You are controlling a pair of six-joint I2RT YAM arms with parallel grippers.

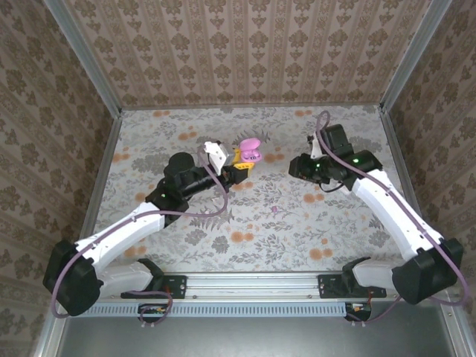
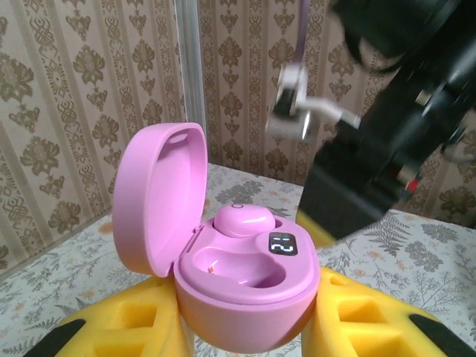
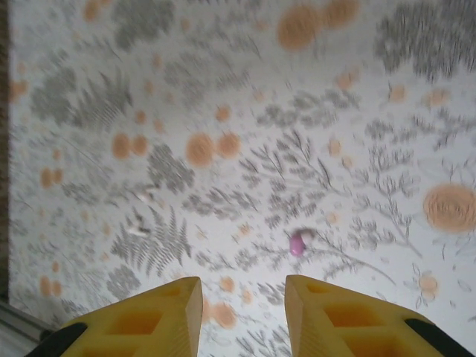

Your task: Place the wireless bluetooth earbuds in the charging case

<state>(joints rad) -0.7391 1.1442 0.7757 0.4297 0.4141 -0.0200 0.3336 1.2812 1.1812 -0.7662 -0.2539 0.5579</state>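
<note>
Left hand [image 2: 249,331] pinches open charging case [image 2: 245,286], one earbud [image 2: 244,221] seated; right hand [image 3: 244,316] spread above loose earbud [image 3: 297,243].

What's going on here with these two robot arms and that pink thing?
The left claw grips an open pink case, lid up. One earbud sits in it; the slot beside it is empty. The other earbud lies loose on the table, and the right claw hangs open above the table near it, not touching it.
</note>
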